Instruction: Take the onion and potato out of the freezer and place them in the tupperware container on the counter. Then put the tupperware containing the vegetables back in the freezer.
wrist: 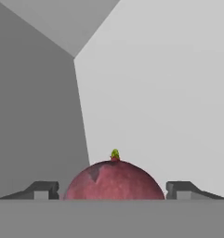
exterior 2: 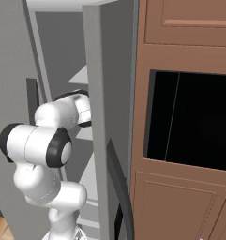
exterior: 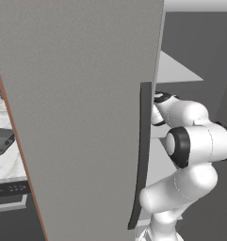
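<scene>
Looking along the hand camera, I have the onion (wrist: pixel 114 181) sitting dead centre at six o'clock, a dark red-pink dome with a small yellow-green sprout on top. The gripper (wrist: pixel 113 190) straddles it, one dark fingertip (wrist: pixel 42 189) out at about eight o'clock and the other at about four o'clock, each just beside the onion's flank. I can make out a thin gap on the right; on the left I cannot tell whether the pad touches. So the hand stands wide around the onion, and I cannot say it has a grip. Beyond the onion, pale grey inner walls of the freezer (wrist: pixel 155 93) meet in a corner running up toward eleven o'clock.

From the left base camera, the freezer door (exterior: pixel 86 117) stands open and fills the picture's middle, its long dark curved handle (exterior: pixel 142 155) at five o'clock. The arm (exterior: pixel 195 141) bends past the door's edge at three o'clock and reaches into the freezer. At nine o'clock I see the marble counter (exterior: pixel 6 164) with the dark tupperware container (exterior: pixel 3 140) on it; something orange-brown lies inside.

From the right base camera, the arm reaches in at nine o'clock, with brown wooden cabinets (exterior 2: pixel 184 187) at three o'clock.
</scene>
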You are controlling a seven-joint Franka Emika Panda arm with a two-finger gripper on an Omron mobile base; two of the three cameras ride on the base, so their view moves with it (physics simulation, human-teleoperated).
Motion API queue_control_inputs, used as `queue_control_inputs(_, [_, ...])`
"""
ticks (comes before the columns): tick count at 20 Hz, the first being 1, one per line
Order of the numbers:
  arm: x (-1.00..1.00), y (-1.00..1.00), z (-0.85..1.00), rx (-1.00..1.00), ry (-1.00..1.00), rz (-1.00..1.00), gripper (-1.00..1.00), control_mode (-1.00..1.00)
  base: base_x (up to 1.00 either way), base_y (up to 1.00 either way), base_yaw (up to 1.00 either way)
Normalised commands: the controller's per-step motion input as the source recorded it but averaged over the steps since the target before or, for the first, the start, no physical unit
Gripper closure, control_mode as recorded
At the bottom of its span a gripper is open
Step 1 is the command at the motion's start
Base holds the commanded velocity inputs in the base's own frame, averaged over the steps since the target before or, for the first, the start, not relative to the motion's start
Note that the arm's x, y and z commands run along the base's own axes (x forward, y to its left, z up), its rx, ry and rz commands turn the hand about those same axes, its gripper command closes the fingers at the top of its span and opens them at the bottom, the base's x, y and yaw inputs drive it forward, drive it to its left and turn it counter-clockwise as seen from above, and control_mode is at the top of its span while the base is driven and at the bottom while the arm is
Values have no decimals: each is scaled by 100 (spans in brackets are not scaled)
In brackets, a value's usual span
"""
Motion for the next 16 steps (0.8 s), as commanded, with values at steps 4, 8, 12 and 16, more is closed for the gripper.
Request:
queue_control_inputs(4, [-6, 12, -25, 0, 3, -1, 100, -100, 0, 0, 0])
queue_control_inputs(8, [-26, 9, -26, 0, 3, 0, 100, -100, 0, 0, 0])
queue_control_inputs(12, [-57, 3, -4, 0, -1, 0, 100, -100, 0, 0, 0])
queue_control_inputs(16, [-86, 0, 11, 0, -12, -6, 100, -100, 0, 0, 0])
